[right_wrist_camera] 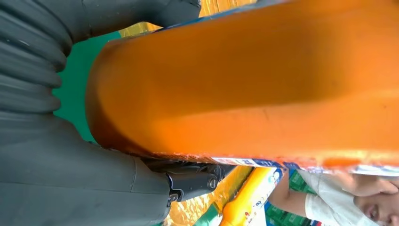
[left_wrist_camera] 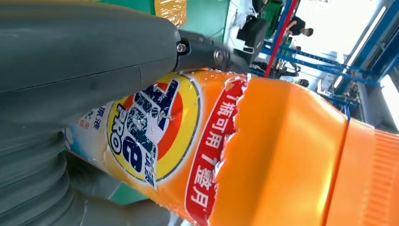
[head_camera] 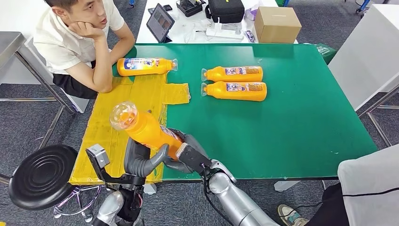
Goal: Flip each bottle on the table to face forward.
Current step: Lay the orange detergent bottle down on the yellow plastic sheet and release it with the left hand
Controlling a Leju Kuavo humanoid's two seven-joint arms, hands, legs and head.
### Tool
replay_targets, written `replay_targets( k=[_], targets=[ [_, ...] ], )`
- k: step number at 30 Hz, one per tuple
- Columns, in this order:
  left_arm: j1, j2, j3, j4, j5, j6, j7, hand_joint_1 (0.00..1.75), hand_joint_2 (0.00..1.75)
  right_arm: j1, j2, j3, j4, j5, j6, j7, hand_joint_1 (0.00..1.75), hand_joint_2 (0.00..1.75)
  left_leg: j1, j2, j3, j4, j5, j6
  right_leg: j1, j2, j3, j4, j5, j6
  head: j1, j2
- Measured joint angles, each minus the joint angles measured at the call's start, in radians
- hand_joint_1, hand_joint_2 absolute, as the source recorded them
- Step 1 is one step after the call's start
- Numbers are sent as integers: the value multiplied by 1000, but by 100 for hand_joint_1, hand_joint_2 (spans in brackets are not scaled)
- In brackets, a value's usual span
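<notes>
hands first: your left hand [head_camera: 141, 160] and right hand [head_camera: 186, 155] both grip the orange plastic detergent bottle [head_camera: 148, 129], lifted off the green table [head_camera: 291, 122] at its 7 o'clock corner, clear cap end tilted toward 10 o'clock. you'll see its tide label in the left wrist view. two more orange bottles [head_camera: 234, 83] lie side by side near centre; another [head_camera: 143, 66] lies at 11 o'clock beside a seated person's forearm [head_camera: 101, 75].

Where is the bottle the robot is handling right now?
In the head view the held bottle is lifted over the yellow mat at the table's near left edge, gripped by the left hand and right hand.
</notes>
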Motion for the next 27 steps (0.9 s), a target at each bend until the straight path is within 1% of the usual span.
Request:
replay_targets(
  k=[3, 5, 7, 9, 12, 16, 17, 20, 21, 23, 24, 25, 27],
  targets=[
    [-3, -2, 10, 8, 30, -10, 0, 169, 175, -7, 5, 13, 13, -1, 1, -3, 175, 175, 0, 0, 0, 0, 0, 0, 0, 0, 0, 0, 0, 0, 0, 0],
    [-3, -3, 17, 11, 47, -20, 0, 162, 175, -12, 8, 22, 20, -2, 2, -4, 175, 175, 0, 0, 0, 0, 0, 0, 0, 0, 0, 0, 0, 0, 0, 0],
    [-4, -4, 24, 13, 58, -25, 0, 164, 175, -17, 10, 30, 26, -2, 3, -4, 175, 175, 0, 0, 0, 0, 0, 0, 0, 0, 0, 0, 0, 0, 0, 0],
    [-4, -4, 30, 13, 63, -28, 0, 175, 175, -19, 13, 36, 32, -2, 3, -4, 175, 175, 0, 0, 0, 0, 0, 0, 0, 0, 0, 0, 0, 0, 0, 0],
    [-4, -6, 38, 13, 66, -38, -3, 175, 175, -23, 17, 44, 40, -5, 3, -8, 174, 175, 0, 0, 0, 0, 0, 0, 0, 0, 0, 0, 0, 0, 0, 0],
    [-4, -6, 42, 13, 65, -49, -10, 175, 175, -30, 20, 54, 51, -11, 4, -15, 164, 175, 0, 0, 0, 0, 0, 0, 0, 0, 0, 0, 0, 0, 0, 0],
    [-4, -6, 42, 13, 64, -50, -11, 175, 175, -31, 20, 56, 53, -12, 4, -16, 157, 175, 0, 0, 0, 0, 0, 0, 0, 0, 0, 0, 0, 0, 0, 0],
    [-5, -6, 42, 13, 62, -53, -14, 175, 175, -34, 21, 61, 58, -13, 4, -18, 34, 175, 0, 0, 0, 0, 0, 0, 0, 0, 0, 0, 0, 0, 0, 0],
    [-6, -6, 42, 14, 61, -53, -14, 175, 175, -35, 21, 63, 60, -13, 3, -18, 0, 131, 0, 0, 0, 0, 0, 0, 0, 0, 0, 0, 0, 0, 0, 0],
    [-9, -6, 43, 16, 58, -53, -13, 175, 175, -34, 22, 68, 62, -7, -8, -20, 0, 44, 0, 0, 0, 0, 0, 0, 0, 0, 0, 0, 0, 0, 0, 0],
    [-10, -5, 44, 17, 51, -49, -13, 175, 175, -34, 22, 71, 62, 6, -29, -25, 0, 0, 0, 0, 0, 0, 0, 0, 0, 0, 0, 0, 0, 0, 0, 0],
    [-12, -4, 44, 18, 33, -38, -13, 175, 175, -32, 22, 75, 62, 29, -61, -33, 0, 0, 0, 0, 0, 0, 0, 0, 0, 0, 0, 0, 0, 0, 0, 0],
    [-20, 2, 46, 21, -26, 1, -14, 175, 175, -25, 20, 91, 55, 94, -148, -50, 0, 87, 0, 0, 0, 0, 0, 0, 0, 0, 0, 0, 0, 0, 0, 0]
  ],
)
